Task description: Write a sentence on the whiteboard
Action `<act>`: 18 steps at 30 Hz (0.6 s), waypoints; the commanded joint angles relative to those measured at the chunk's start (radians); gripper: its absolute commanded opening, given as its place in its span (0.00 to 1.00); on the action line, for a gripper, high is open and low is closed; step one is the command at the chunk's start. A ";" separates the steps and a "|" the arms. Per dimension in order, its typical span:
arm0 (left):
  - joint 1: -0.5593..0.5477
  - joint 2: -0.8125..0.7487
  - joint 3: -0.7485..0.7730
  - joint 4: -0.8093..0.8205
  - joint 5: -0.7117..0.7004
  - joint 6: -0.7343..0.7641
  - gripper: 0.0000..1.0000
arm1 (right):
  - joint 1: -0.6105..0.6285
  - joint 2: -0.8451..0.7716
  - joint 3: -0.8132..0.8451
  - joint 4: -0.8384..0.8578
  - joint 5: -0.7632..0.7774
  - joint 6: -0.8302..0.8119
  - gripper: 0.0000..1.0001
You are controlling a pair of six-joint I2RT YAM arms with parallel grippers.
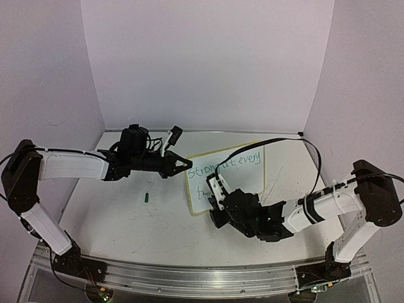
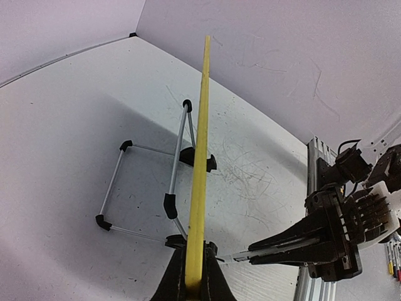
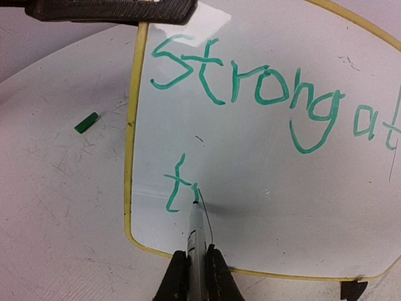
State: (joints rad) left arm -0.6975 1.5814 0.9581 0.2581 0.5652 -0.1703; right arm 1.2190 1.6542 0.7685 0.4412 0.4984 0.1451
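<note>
Three pale walls [image 1: 208, 63] box a scuffed white table [image 1: 126, 227]. Whiteboard [image 1: 246, 183] stands right of centre. Left gripper [image 2: 194, 285] clamped on its yellow edge. Right gripper [image 3: 195, 273] clamped on marker [image 3: 195, 229], tip touching board at green sentence [image 3: 250, 88], second line.

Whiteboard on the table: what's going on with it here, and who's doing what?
The left gripper is shut on the whiteboard at its yellow left edge, steadying it. The right gripper is shut on a marker, whose tip is on the board. The sentence, in green, reads "strong at every" on the top line. The second line has only its first letters, so the writing is unfinished. What looks like a green cap lies on the table, left of the board.
</note>
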 commanded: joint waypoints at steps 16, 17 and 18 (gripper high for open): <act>0.002 -0.041 0.037 0.009 -0.031 0.029 0.00 | -0.003 0.010 0.023 -0.027 0.071 0.031 0.00; 0.002 -0.041 0.037 0.009 -0.030 0.029 0.00 | -0.003 0.002 0.022 -0.018 0.080 0.028 0.00; 0.001 -0.041 0.037 0.009 -0.030 0.029 0.00 | -0.004 -0.005 0.021 -0.010 0.088 0.025 0.00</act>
State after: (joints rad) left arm -0.6975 1.5814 0.9581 0.2581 0.5652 -0.1590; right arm 1.2239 1.6737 0.7685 0.4157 0.4985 0.1665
